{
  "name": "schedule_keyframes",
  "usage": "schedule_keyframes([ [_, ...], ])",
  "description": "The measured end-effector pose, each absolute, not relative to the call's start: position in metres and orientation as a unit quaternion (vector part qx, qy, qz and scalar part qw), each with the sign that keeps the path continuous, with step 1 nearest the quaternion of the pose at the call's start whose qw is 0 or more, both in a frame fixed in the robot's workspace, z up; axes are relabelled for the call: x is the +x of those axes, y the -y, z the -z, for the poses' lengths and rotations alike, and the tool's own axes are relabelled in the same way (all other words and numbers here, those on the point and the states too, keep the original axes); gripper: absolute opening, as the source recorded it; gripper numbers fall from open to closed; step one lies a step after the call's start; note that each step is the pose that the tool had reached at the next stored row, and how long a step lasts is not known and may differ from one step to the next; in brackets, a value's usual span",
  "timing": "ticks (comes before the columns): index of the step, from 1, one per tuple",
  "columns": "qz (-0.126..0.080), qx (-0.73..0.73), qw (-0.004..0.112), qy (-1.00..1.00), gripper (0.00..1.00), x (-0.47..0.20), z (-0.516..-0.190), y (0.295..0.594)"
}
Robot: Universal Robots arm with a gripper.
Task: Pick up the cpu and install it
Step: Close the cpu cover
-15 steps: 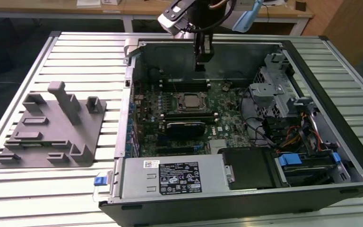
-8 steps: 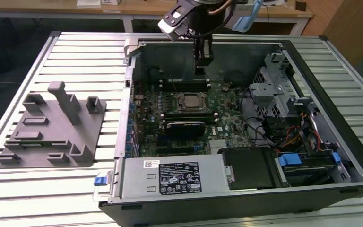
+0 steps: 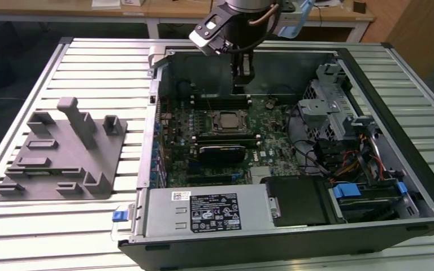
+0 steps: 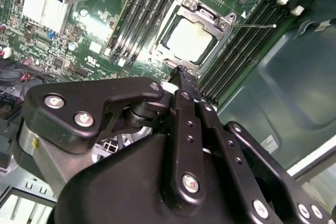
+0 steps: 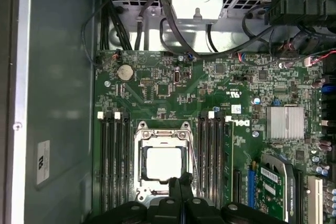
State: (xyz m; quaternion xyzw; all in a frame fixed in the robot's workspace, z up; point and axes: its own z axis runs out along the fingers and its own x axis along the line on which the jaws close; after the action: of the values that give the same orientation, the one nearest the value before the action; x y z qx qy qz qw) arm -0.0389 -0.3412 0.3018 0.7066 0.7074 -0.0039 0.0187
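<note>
Placement is, by my reading, the step in hand, and it looks all but done. The cpu lies flat inside the socket frame on the motherboard, with its pale top bare and nothing resting on it. My jaws are together with nothing between them. In both wrist views their tips sit just beside the frame's edge, close to the chip. I cannot tell whether they touch anything.

In the exterior view I hang over the far part of the open computer case, with the socket a little nearer than my tips. The grey fixture stands well apart on the worktop, at the exterior view's left.

In the second wrist view a thin lever juts out from the frame over the memory slots, so I judge the frame is not yet latched, though I cannot be sure.

Whatever move follows calls for small, straight motion. The chip must not be nudged askew, and the lever and slots crowd the socket closely.
</note>
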Motion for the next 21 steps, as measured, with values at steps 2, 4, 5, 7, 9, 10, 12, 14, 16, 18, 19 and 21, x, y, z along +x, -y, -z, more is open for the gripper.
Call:
schedule_keyframes([
  [2, 0.005, 0.705, 0.019, -0.709, 0.11, -0.0388, -0.3006, 0.3412],
  [4, 0.006, 0.702, 0.021, -0.712, 0.11, -0.0387, -0.2994, 0.3412],
  [5, 0.007, 0.700, 0.022, -0.714, 0.11, -0.0387, -0.2990, 0.3412],
  [7, 0.008, 0.695, 0.024, -0.719, 0.11, -0.0387, -0.2981, 0.3412],
  [9, 0.009, 0.687, 0.024, -0.726, 0.11, -0.0387, -0.2977, 0.3413],
  [10, 0.008, 0.683, 0.024, -0.730, 0.11, -0.0387, -0.2977, 0.3413],
  [12, 0.008, 0.681, 0.024, -0.732, 0.11, -0.0387, -0.2976, 0.3412],
  [14, 0.008, 0.681, 0.024, -0.732, 0.11, -0.0387, -0.2975, 0.3412],
  [16, 0.008, 0.680, 0.024, -0.733, 0.11, -0.0387, -0.2975, 0.3412],
  [18, 0.008, 0.670, 0.024, -0.742, 0.11, -0.0387, -0.2974, 0.3412],
  [19, 0.008, 0.663, 0.024, -0.748, 0.11, -0.0387, -0.2974, 0.3412],
  [21, 0.007, 0.649, 0.024, -0.760, 0.11, -0.0387, -0.2972, 0.3412],
])
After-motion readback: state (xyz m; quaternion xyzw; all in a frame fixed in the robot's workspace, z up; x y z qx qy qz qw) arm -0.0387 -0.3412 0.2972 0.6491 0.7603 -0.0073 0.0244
